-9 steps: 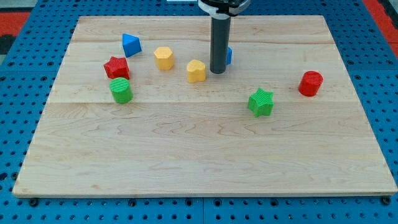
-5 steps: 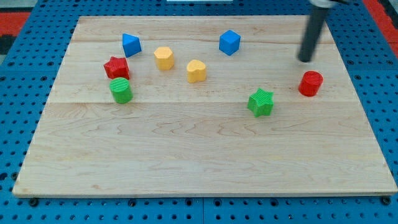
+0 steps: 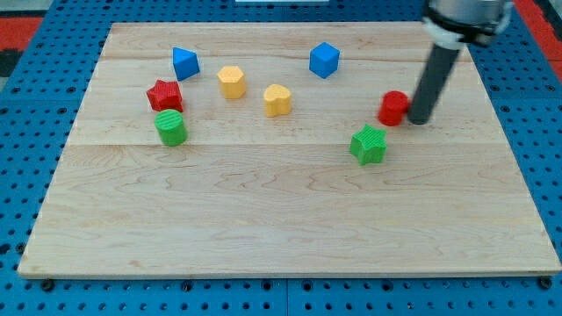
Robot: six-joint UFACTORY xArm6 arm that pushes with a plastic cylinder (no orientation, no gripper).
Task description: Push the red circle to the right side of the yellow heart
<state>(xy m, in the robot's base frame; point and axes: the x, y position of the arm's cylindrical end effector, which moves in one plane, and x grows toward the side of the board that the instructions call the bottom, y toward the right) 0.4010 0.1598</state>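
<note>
The red circle (image 3: 394,107) stands right of the board's centre, just above the green star (image 3: 369,145). My tip (image 3: 419,119) is on the table directly to the right of the red circle, touching or almost touching it. The yellow heart (image 3: 277,100) lies well to the left of the red circle, in the upper middle of the board.
A yellow hexagon (image 3: 231,82) lies up-left of the heart. A blue cube (image 3: 324,60) is near the top. A blue triangle (image 3: 184,63), a red star (image 3: 164,95) and a green cylinder (image 3: 171,128) cluster at the left. The wooden board (image 3: 281,219) lies on blue pegboard.
My rod swung from beside the yellow heart to the board's right side, came to the right of the red circle, and the red circle has slid left towards the green star.
</note>
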